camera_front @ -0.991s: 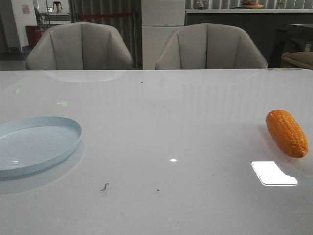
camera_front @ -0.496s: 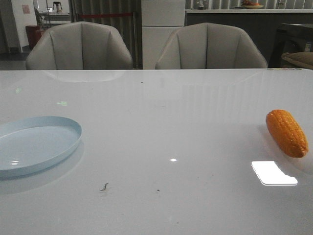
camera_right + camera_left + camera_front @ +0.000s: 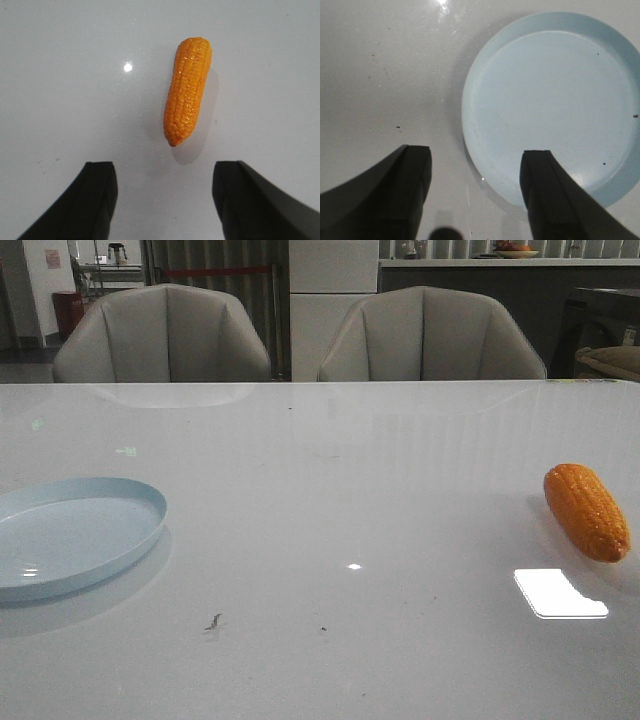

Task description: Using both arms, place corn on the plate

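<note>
Corn (image 3: 187, 90) lies beyond the spread right gripper (image 3: 164, 200) — left gripper (image 3: 476, 192), also spread, hangs over the plate (image 3: 620, 185).

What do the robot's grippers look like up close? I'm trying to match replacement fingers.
Only the fingers show, and only in the wrist views. The left gripper and right gripper each have two plain black, angular fingers, broad at the base and squared off at the tip. No markings, cables or lights are visible.

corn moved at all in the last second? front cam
No. The glossy orange toy corn cob lies in the same spot on the white table, equally far from the bright rectangular glare patch below it as a second ago.
</note>
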### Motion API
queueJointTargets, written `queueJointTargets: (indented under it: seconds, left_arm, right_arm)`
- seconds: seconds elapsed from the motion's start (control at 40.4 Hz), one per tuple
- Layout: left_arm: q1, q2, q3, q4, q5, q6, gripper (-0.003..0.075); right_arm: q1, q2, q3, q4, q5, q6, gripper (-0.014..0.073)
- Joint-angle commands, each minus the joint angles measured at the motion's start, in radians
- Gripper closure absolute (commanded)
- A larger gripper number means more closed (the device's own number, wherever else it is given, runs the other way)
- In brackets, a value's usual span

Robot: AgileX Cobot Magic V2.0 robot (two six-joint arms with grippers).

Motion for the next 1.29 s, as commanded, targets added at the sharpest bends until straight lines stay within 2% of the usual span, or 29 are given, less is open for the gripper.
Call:
queueJointTargets:
  seconds: [0.0,0.273,0.743,0.843,1.066,1.264]
  left_arm:
    - [0.002,0.060,-0.124,-0.011,0.049,-0.011,0.0264]
    - [0.002,0.256,-0.270,-0.009,0.047,-0.011,0.0265]
    - [0.002,0.386,-0.277,-0.009,0.020,-0.011,0.0270]
    - [0.002,0.393,-0.277,-0.009,0.020,-0.011,0.0346]
    - [0.002,0.422,-0.277,-0.009,0.028,-0.011,0.0629]
    - [0.002,0.428,-0.288,-0.016,0.047,-0.011,0.0631]
  right_arm:
    - [0.000,-0.009,-0.030,0.003,-0.043,-0.004,0.0067]
    - [0.000,-0.009,-0.030,0.004,-0.042,-0.004,0.0067]
    - [0.000,-0.009,-0.030,0.004,-0.045,-0.004,0.0067]
    - [0.000,-0.009,-0.030,0.004,-0.053,-0.004,0.0067]
    - [0.000,-0.009,-0.030,0.004,-0.062,-0.004,0.0067]
    - [0.000,-0.009,-0.030,0.004,-0.071,-0.004,0.0067]
